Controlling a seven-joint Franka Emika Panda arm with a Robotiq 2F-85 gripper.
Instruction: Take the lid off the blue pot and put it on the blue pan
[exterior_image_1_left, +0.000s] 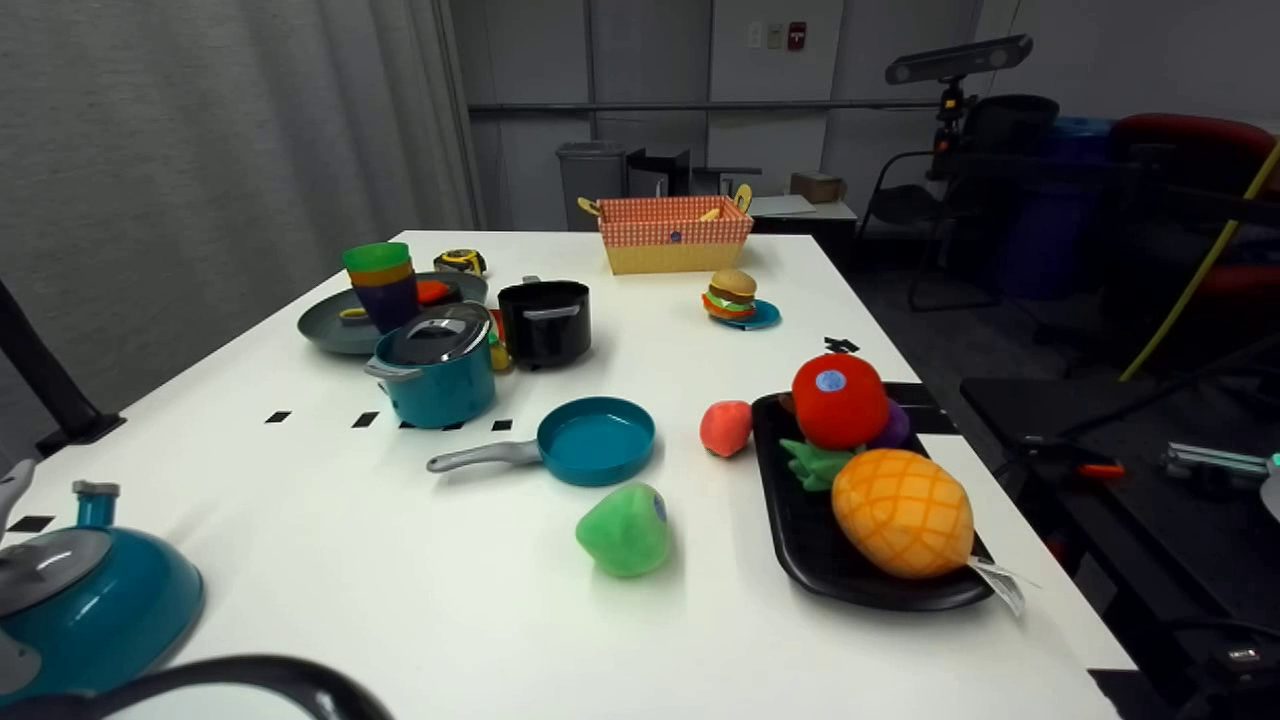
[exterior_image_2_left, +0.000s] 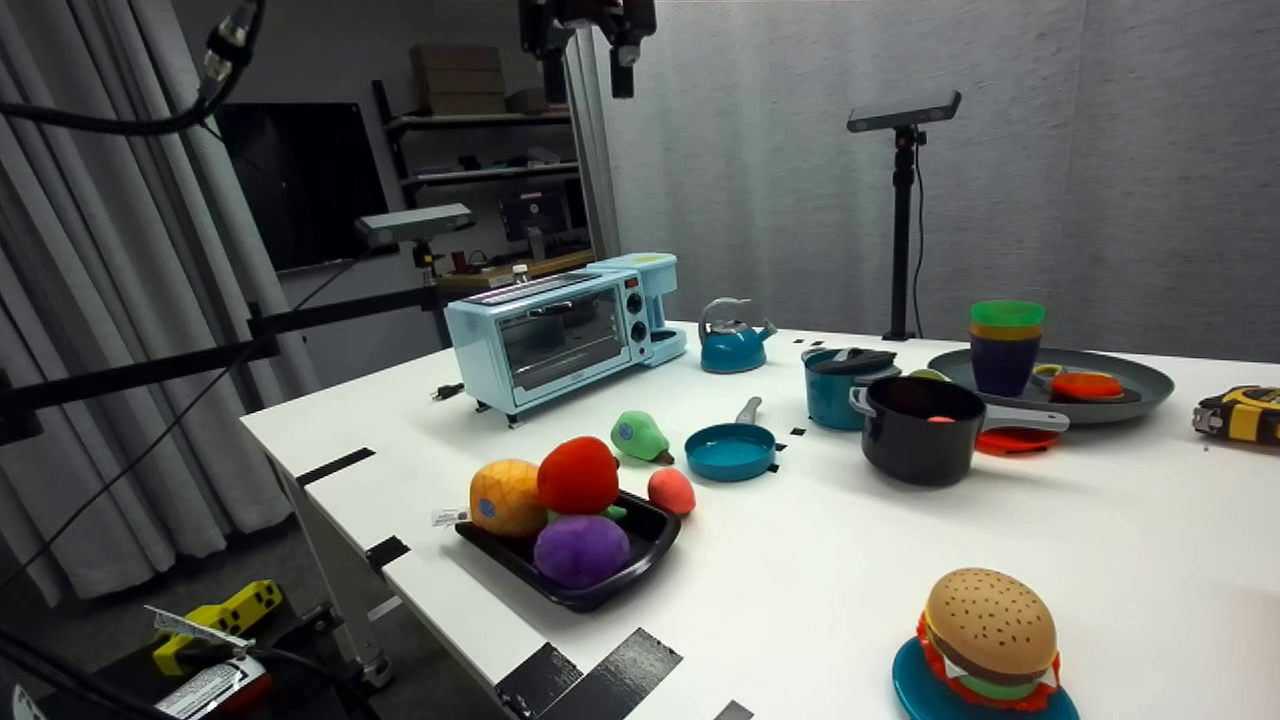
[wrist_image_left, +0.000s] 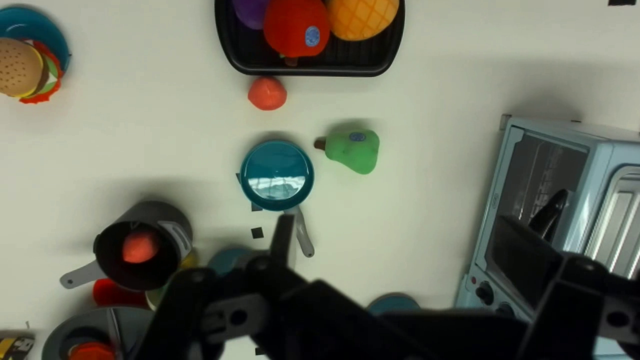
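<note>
My black two-fingered gripper (exterior_image_2_left: 588, 80) is angular and jointed, ending in dark, squared-off fingertips (exterior_image_2_left: 622, 80), with a small pale grey spot (exterior_image_2_left: 628, 53) just above one of them in an exterior view. In the wrist view, a little blurred, I see my rounded black knuckles (wrist_image_left: 589, 268) and, on either side, a flat grey plate (wrist_image_left: 256, 309) pierced by a dark round hole (wrist_image_left: 239, 317). My flat, slab-like dark pads (wrist_image_left: 522, 262) look plain, though one shows a paler grey edge (wrist_image_left: 292, 245).

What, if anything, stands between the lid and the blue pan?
Nothing visible: only flat black tape marks lie between the lid on the blue pot and the blue pan. The black pot stands beside the blue pot, off that path.
</note>
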